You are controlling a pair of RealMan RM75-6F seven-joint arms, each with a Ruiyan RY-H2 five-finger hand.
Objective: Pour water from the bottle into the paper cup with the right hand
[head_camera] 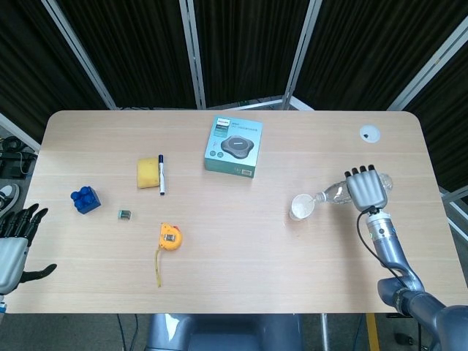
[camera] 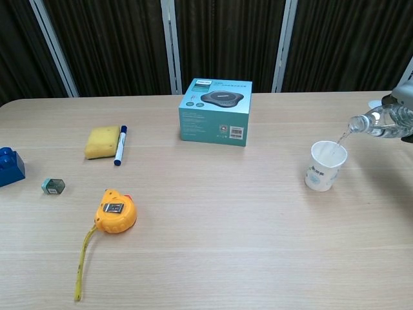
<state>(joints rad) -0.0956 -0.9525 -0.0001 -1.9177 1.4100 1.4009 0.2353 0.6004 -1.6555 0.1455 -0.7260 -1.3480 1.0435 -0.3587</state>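
The clear water bottle (head_camera: 333, 194) is tipped nearly level, its mouth just above the rim of the white paper cup (camera: 324, 166), which stands upright near the right end of the wooden surface (head_camera: 241, 248); a thin stream runs into the cup. The right hand (head_camera: 366, 189) has its fingers (head_camera: 363, 172) wrapped over the bottle's body. The left hand (head_camera: 13, 241) hangs off the surface's left edge, its fingers apart and holding nothing.

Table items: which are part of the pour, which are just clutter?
In the job: water bottle, tipped over the paper cup, held by the right hand.

Lying about: teal speaker box, yellow sponge, marker, tape measure, blue block, small sharpener, white cap.
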